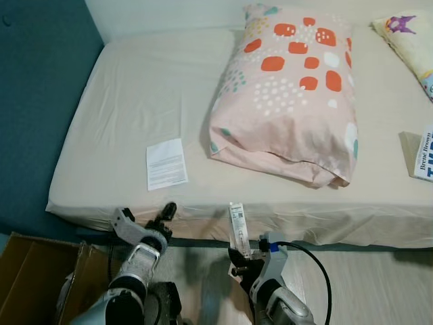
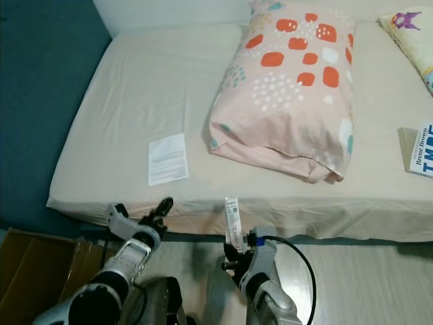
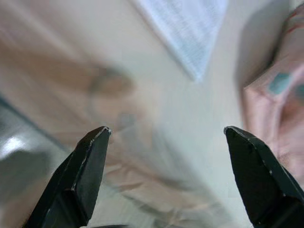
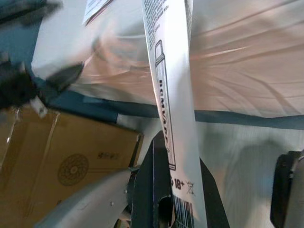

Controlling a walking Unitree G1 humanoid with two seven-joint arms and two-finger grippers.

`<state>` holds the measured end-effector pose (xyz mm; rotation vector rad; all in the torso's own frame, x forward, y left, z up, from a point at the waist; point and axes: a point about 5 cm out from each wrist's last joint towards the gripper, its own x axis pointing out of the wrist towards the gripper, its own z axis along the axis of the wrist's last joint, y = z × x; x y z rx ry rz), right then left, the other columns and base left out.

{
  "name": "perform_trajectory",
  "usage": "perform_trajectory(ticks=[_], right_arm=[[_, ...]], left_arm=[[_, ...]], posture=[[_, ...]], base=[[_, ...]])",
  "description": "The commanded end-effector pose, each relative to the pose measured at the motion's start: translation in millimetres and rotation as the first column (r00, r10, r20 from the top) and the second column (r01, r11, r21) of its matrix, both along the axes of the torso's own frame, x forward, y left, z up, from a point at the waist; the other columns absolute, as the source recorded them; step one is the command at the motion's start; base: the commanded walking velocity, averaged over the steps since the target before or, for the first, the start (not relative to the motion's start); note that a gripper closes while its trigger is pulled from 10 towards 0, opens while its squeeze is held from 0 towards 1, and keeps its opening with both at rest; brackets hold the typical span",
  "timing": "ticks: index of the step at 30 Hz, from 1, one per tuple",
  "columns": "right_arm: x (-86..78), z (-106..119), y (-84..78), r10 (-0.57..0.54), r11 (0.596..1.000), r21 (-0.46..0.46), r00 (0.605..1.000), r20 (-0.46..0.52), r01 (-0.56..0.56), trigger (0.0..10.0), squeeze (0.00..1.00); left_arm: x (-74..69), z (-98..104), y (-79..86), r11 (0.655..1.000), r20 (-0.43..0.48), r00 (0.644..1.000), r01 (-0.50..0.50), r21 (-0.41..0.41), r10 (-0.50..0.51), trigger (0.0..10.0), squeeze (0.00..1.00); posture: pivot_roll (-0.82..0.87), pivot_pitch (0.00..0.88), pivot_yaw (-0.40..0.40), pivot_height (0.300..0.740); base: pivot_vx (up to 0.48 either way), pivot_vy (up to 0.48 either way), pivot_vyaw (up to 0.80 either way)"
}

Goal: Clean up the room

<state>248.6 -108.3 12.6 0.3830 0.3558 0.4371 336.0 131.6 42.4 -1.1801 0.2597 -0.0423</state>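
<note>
Your right gripper [image 1: 238, 259] is clamped on a slim white packet [image 1: 237, 227], which stands upright out of its fingers with printed text and a barcode running down it. In the right wrist view the packet [image 4: 171, 109] lies flat along one black finger [image 4: 153, 190], and the other finger sits right at the packet too, so the grip looks closed. The right arm is raised from below, the gripper pointing forward and somewhat down just in front of the bed's [image 1: 135, 101] front edge, with the packet's top reaching about level with that edge.

Your left gripper [image 1: 145, 218] is spread wide and holds nothing. Its fingers [image 3: 83, 175] frame bare sheet at the bed's front edge, and the left arm reaches up and forward so the tips sit just below the mattress rim. A white sheet of paper [image 1: 166, 163] lies flat on the bed just beyond that gripper, near the front edge.

Further along the bed from the paper rests a large pink pillow [image 1: 287, 88] with orange spots, its lower corner close to the front edge. A book [image 1: 424, 154] lies at the bed's far right, and another pillow [image 1: 409, 37] sits behind it. An open cardboard box [image 1: 34, 271] stands on the floor beside the left arm, below the bed's near left corner. Open sheet lies between the paper and the bed's left side.
</note>
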Motion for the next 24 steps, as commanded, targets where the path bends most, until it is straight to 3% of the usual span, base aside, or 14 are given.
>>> perform_trajectory(ticks=[1, 5, 11, 13, 16, 24], right_arm=[[-8.4, -6.2, 5.8, 0.002, 1.0, 0.02, 0.999, -0.038, -0.001, 10.0, 0.0], [-12.5, -5.6, 8.9, 0.01, 1.0, 0.023, 0.999, -0.04, -0.009, 10.0, 0.0], [-18.2, -1.3, 12.9, 0.01, 0.999, 0.034, 0.999, -0.04, -0.009, 10.0, 0.0], [-18.2, -1.3, 12.9, 0.01, 0.999, 0.034, 0.999, -0.04, -0.009, 10.0, 0.0], [-29.5, 5.0, 16.3, 0.0, 0.999, 0.049, 0.999, -0.037, 0.001, 10.0, 0.0], [-40.3, 10.7, 17.9, -0.01, 0.998, 0.059, 0.999, -0.04, 0.012, 10.0, 0.0]], left_arm=[[-3.6, -4.0, -6.5, 0.999, -0.009, 1.0, 0.012, -0.048, -0.012, 10.0, 0.0], [4.5, 9.7, -25.8, 0.994, 0.048, 0.996, 0.083, -0.073, -0.079, 10.0, 0.0], [4.8, 10.1, -38.8, 0.994, 0.02, 0.994, 0.108, -0.032, -0.108, 10.0, 0.0], [4.8, 10.1, -38.8, 0.994, 0.02, 0.994, 0.108, -0.032, -0.108, 10.0, 0.0], [5.1, 8.1, -47.1, 0.997, -0.059, 0.996, 0.071, 0.02, -0.07, 10.0, 0.0], [13.9, 20.5, -50.6, 0.999, -0.044, 0.998, 0.036, -0.018, -0.037, 10.0, 0.0]], posture=[[-0.14, 0.373, 0.09, 0.615], [-0.15, 0.389, 0.091, 0.615], [-0.15, 0.418, 0.096, 0.615], [-0.15, 0.418, 0.096, 0.615], [-0.18, 0.466, 0.105, 0.615], [-0.21, 0.526, 0.105, 0.615]], base=[[0.0, 0.0, 0.0], [0.0, 0.0, 0.0], [0.0, 0.0, 0.0], [0.0, 0.0, 0.0], [0.0, 0.0, 0.0], [0.0, 0.0, 0.0]])
